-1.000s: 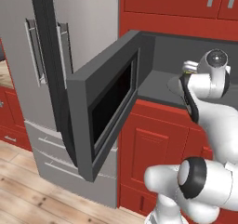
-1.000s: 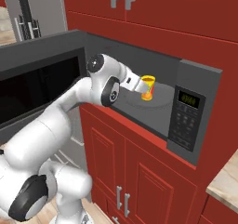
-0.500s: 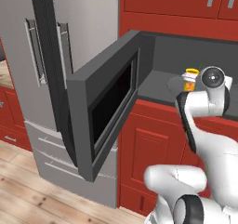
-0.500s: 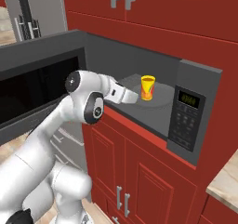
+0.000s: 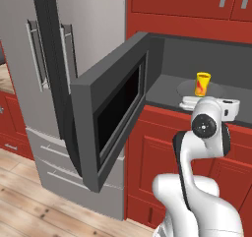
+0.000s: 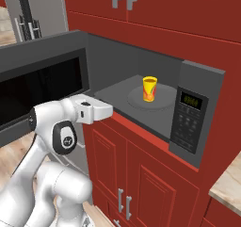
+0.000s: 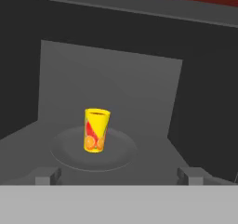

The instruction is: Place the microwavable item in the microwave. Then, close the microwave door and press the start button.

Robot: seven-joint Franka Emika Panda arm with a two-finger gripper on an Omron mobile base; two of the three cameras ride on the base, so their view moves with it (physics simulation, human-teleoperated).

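Your gripper (image 7: 119, 176) stands open and empty just outside the wide dark grey microwave (image 6: 188, 127). You have the small yellow tapered cup (image 6: 149, 88) upright on the round turntable (image 7: 93, 149); the grey-framed black-glass door (image 5: 113, 118) remains wide open, start unpressed.

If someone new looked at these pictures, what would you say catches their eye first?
Most likely the small yellow cup standing upright on the round turntable inside the microwave. Next comes the microwave door, swung wide open to the left, in front of the silver fridge. The gripper sits just outside the opening, apart from the cup, jaws spread.
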